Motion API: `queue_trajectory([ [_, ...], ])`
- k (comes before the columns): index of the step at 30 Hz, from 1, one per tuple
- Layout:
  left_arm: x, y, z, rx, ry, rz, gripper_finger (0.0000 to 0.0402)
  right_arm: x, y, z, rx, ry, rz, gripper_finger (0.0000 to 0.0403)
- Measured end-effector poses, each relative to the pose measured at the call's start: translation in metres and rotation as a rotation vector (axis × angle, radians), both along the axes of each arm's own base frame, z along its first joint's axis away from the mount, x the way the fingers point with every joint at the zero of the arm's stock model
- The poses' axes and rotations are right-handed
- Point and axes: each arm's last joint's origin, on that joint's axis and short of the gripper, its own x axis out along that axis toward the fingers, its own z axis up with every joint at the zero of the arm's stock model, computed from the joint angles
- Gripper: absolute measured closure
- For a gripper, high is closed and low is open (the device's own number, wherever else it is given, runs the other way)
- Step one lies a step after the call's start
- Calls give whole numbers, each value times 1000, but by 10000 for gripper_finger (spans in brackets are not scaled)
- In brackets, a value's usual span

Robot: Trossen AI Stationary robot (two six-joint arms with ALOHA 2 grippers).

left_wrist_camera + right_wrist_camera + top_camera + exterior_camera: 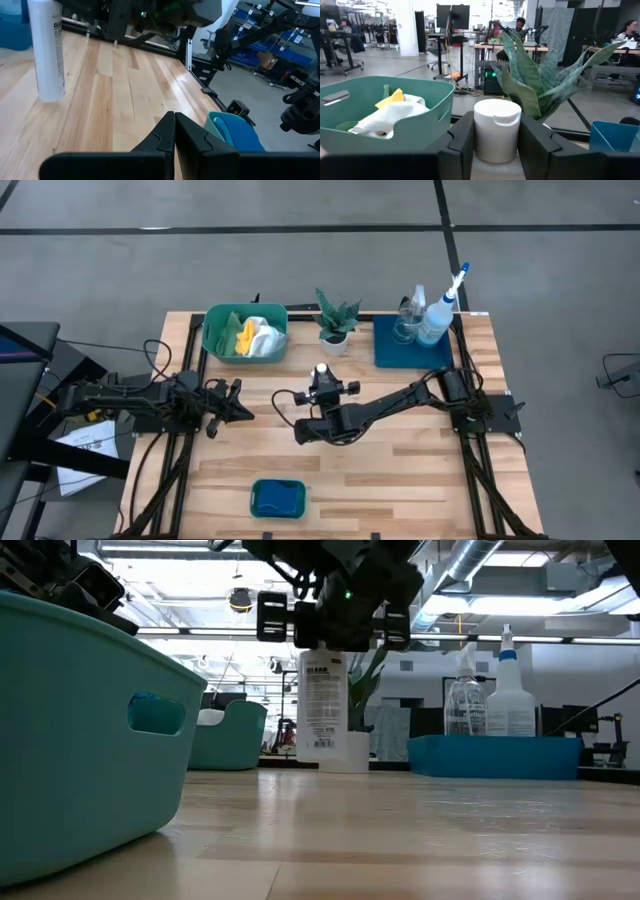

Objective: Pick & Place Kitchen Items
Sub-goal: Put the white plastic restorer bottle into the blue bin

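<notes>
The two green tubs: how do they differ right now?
The far green tub sits at the table's back edge beside the potted plant; the near green tub sits at the front edge, alone. The far one holds white, yellow and green cloths; the near one holds something blue. The far tub looks bigger. Both are the same teal-green, and neither is being touched.

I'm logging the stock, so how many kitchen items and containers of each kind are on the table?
Spray bottles: 2, white spray bottle with blue trigger and clear spray bottle
Small white bottle: 1, in the right gripper
Cloths: 3, white, yellow, green
Blue sponge: at least 1
Green tubs: 2
Dark blue tray: 1
Total: 10
</notes>
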Motion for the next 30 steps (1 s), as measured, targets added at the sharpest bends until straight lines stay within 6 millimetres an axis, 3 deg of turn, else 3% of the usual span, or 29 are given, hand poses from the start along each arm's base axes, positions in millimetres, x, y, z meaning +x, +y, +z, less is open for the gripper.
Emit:
queue_trajectory([
  [8, 0, 0, 0, 0, 0, -1, 399, 3, 2, -27, -14, -5, -6, 295],
  [18, 0, 0, 0, -1, 2, -4, 399, 2, 4, -27, -8, 3, 4, 294],
  [20, 0, 0, 0, -1, 1, -3, 399, 2, 5, -27, -4, 3, 9, 266],
  [25, 0, 0, 0, 0, 1, -3, 399, 3, 9, -27, 2, -7, 18, 152],
  [30, 0, 0, 0, 0, 2, -3, 399, 4, 10, -26, 12, -37, 22, 103],
])
